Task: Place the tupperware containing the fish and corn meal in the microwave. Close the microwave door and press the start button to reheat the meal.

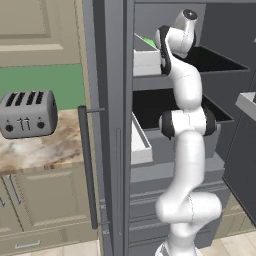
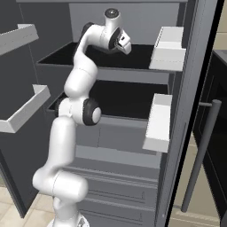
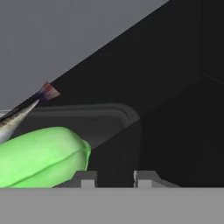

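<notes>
The tupperware (image 3: 111, 116), a clear, dark-looking shallow container, lies on the fridge's top shelf and is close in the hand view. Inside it are the bright green lump (image 3: 41, 155) of the meal and a thin silvery fish with a reddish tail (image 3: 46, 92). My gripper (image 3: 114, 179) straddles the container's near right wall, one fingertip inside and one outside, shut on that wall. In the left base view a green patch of the meal (image 1: 148, 41) peeks out beside the arm's wrist. The microwave and its door are out of view.
The grey fridge stands open, its door (image 1: 107, 125) with a long dark handle (image 1: 87, 165) on the left. White door bins (image 2: 170, 48) (image 2: 157, 122) sit close to the shelves. A toaster (image 1: 27, 114) stands on the marble counter (image 1: 45, 147).
</notes>
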